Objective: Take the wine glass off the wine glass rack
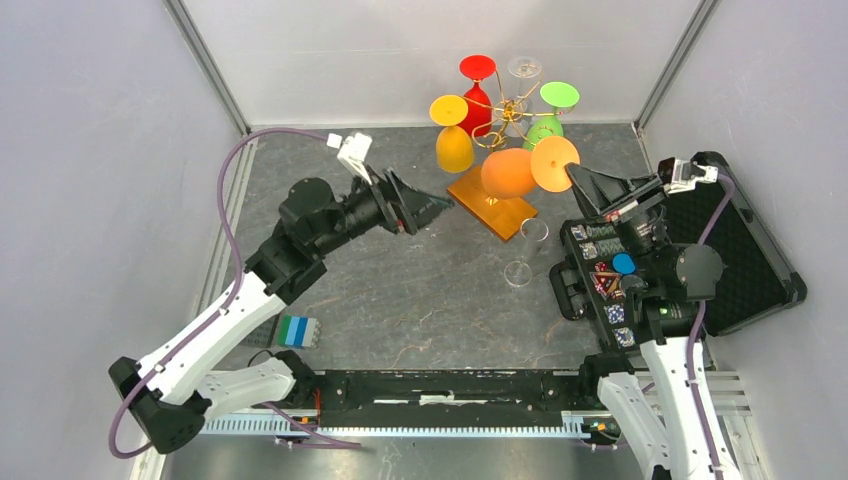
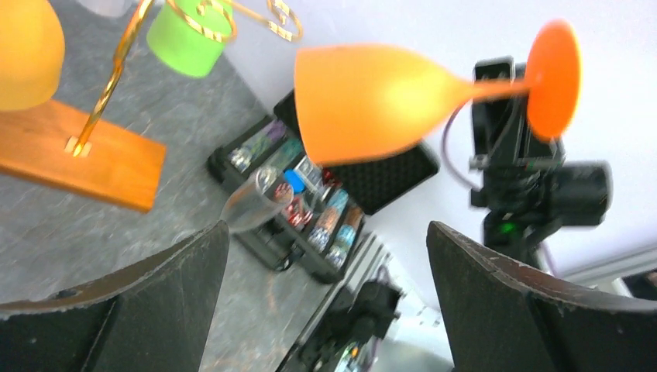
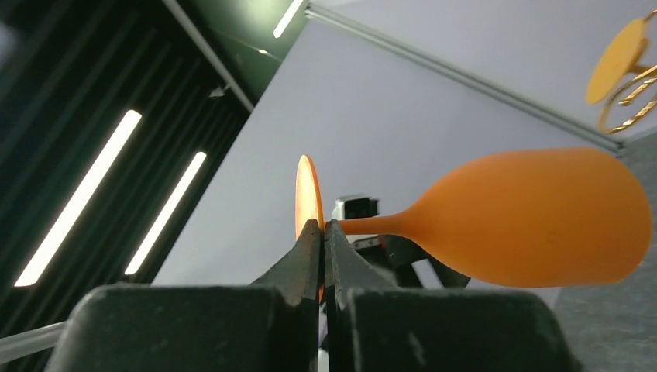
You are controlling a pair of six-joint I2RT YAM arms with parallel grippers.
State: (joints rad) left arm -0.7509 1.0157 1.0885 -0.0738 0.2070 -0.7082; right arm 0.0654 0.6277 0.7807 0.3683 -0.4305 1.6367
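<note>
Jaws of the right gripper [image 3: 322,232] pinch the foot of the orange wine glass [image 3: 534,217]; the left gripper [image 2: 327,232] stands open. Carrying it level, clear of the rack [image 1: 490,205], seems wise.

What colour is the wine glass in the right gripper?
Orange all over: the opaque wine glass pinched by the right gripper. Clearest in the right wrist view.
</note>
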